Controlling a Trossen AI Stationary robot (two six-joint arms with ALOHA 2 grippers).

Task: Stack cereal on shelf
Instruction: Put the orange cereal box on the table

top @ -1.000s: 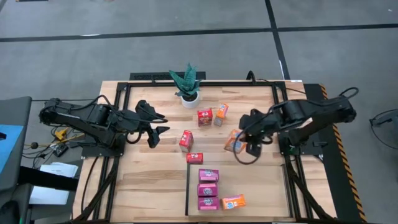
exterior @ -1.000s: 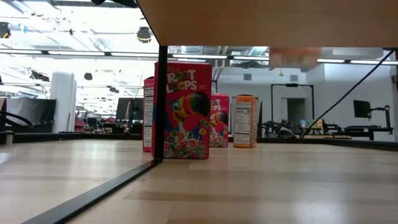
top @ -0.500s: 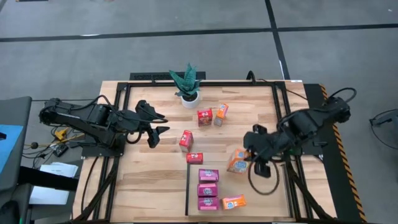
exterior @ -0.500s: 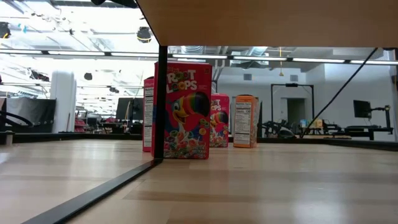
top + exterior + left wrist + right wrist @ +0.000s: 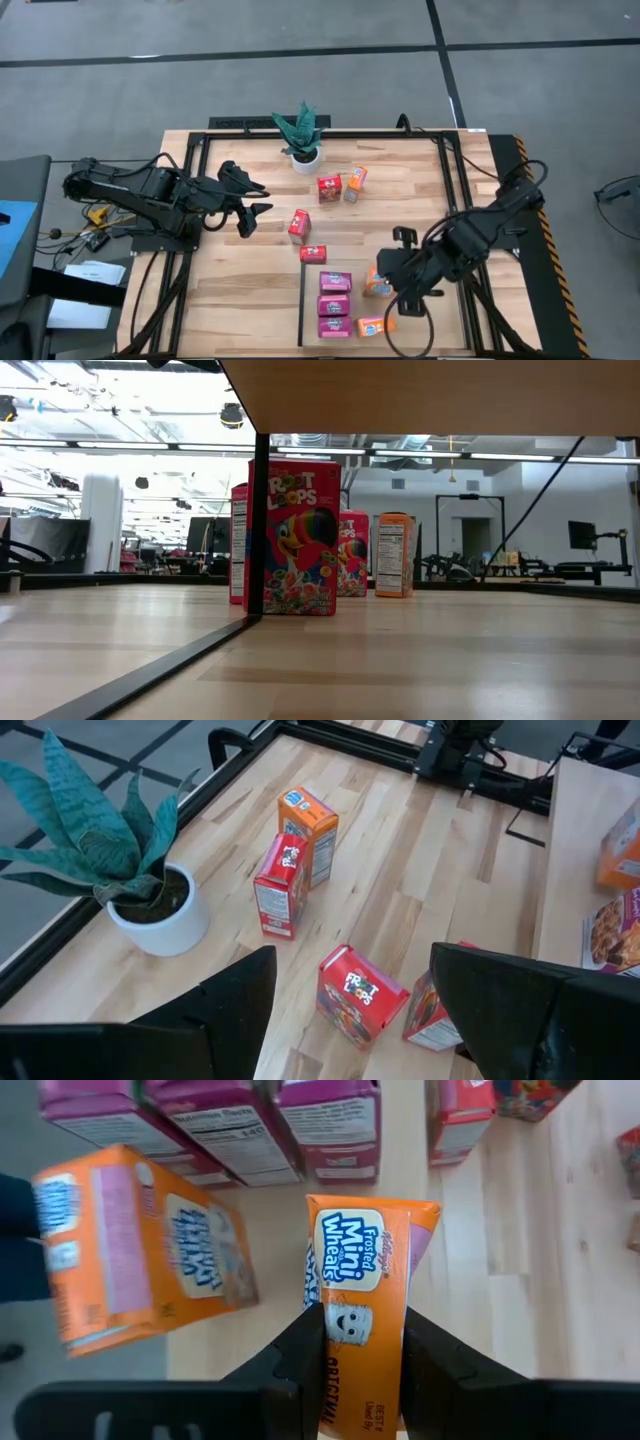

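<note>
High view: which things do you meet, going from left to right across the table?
Left pincer → plant → purple boxes → orange box held in right pincer.

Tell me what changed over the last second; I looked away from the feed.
The right tool carried its orange cereal box from mid-table onto the shelf, beside the purple boxes, still gripping it. The left tool and the other boxes stayed put.

Slatted wooden tabletop (image 5: 240, 290), potted plant (image 5: 301, 135) near its far edge, three red and one orange cereal boxes mid-table, black-edged shelf (image 5: 420, 330) toward the near edge bearing three magenta boxes (image 5: 334, 304), one orange box (image 5: 375, 325).
</note>
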